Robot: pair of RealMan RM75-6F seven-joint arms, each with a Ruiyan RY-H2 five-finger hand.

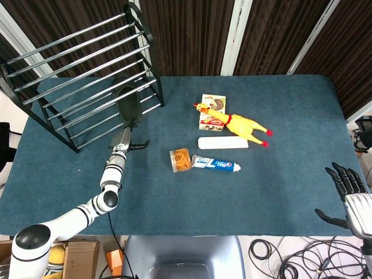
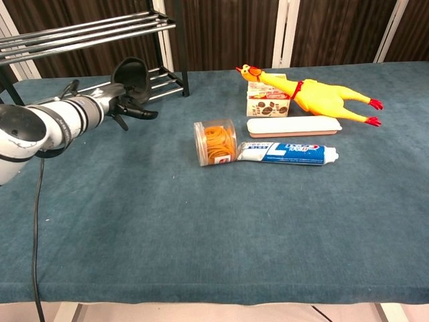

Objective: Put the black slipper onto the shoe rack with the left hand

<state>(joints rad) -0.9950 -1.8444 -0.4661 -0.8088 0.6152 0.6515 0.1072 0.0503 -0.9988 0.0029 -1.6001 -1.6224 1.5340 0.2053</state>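
The likeliest failure, in my judgement, is the black rubber slipper (image 1: 128, 107) catching on a chrome bar of the black-framed metal shoe rack (image 1: 70, 58), or dropping between 2 bars, because it is carried upright and gripped only at its near end. The left hand (image 1: 123, 142) holds that end, thumb spread aside, at the rack's lower right corner. The right hand (image 1: 349, 192) rests empty, fingers apart, far right.

The table (image 1: 290, 116) is seen steeply from above by the head view, low across its near edge by the chest view; the rack (image 2: 87, 30) is shared.
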